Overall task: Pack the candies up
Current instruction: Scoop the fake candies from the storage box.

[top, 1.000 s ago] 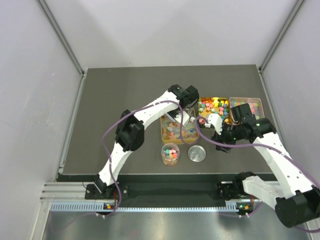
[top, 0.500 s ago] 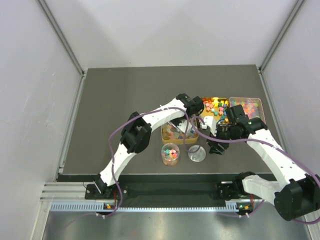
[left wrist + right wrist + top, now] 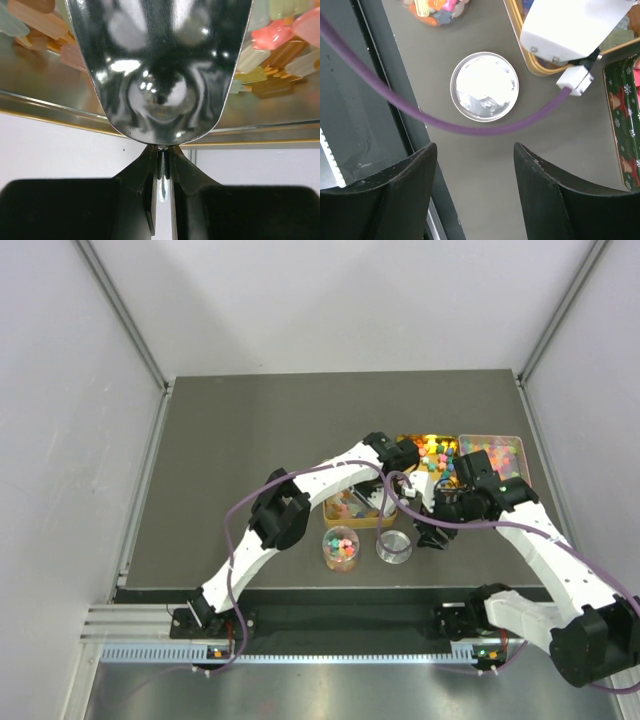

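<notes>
On the dark desk (image 3: 250, 440), a small clear jar (image 3: 326, 540) is standing near the front edge. It is already holding some of the mixed-colour candies (image 3: 341, 552), so it looks like the container being filled.

Just behind it, the left arm (image 3: 300, 480) is stretching forward and dipping its wrist into a gold-rimmed tray (image 3: 45, 106), where pale and pink pieces are lying. The left pincer (image 3: 160, 160) is clamping narrowly on the thin handle of a shiny metal scoop (image 3: 160, 75). The scoop's bowl is lying low among the sweets, probably to gather a load.

Right of the jar, a round silver lid (image 3: 484, 86) is lying flat on the desk, apparently set aside so the jar's mouth is free. The right pincer (image 3: 474, 150) is hovering above it, spread wide and holding nothing. The right arm (image 3: 550, 550) is folding inward with its wrist pointing down, likely waiting to cap the jar.

Further back and right, a gold tin (image 3: 432, 437) and a paler tin (image 3: 490, 437) are holding more bright candies.
</notes>
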{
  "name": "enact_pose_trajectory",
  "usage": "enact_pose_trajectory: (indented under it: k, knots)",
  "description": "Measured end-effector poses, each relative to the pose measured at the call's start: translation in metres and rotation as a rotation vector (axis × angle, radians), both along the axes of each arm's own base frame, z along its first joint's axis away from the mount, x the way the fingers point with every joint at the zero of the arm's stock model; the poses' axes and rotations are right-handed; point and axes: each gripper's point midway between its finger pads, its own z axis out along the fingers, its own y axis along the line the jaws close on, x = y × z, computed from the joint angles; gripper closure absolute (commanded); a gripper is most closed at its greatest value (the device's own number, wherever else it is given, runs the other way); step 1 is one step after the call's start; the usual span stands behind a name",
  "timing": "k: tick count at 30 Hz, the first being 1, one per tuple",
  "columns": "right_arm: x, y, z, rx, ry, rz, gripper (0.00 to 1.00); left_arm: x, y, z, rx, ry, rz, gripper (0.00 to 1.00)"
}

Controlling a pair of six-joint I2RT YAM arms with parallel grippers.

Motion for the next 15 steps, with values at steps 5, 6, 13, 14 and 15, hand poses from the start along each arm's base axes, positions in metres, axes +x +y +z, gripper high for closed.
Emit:
enact_pose_trajectory:
  k: [5,6,13,14,15]
  knots:
    - [0.000,0.001,0.000,0.004,0.010,-0.015,0.37,-0.008,-0.007,-0.007,-0.044,0.057,0.000,1.00]
    - [0.000,0.001,0.000,0.004,0.012,-0.018,0.37,-0.011,-0.008,-0.009,-0.056,0.071,0.001,1.00]
    - [0.003,0.001,0.004,0.007,0.007,-0.022,0.37,-0.023,-0.011,-0.023,-0.166,0.205,0.063,1.00]
    - [0.005,0.002,0.006,0.009,-0.002,-0.021,0.37,-0.024,-0.009,-0.026,-0.186,0.229,0.082,1.00]
    - [0.009,0.003,0.009,0.012,-0.015,-0.021,0.37,-0.024,-0.008,-0.028,-0.207,0.253,0.098,1.00]
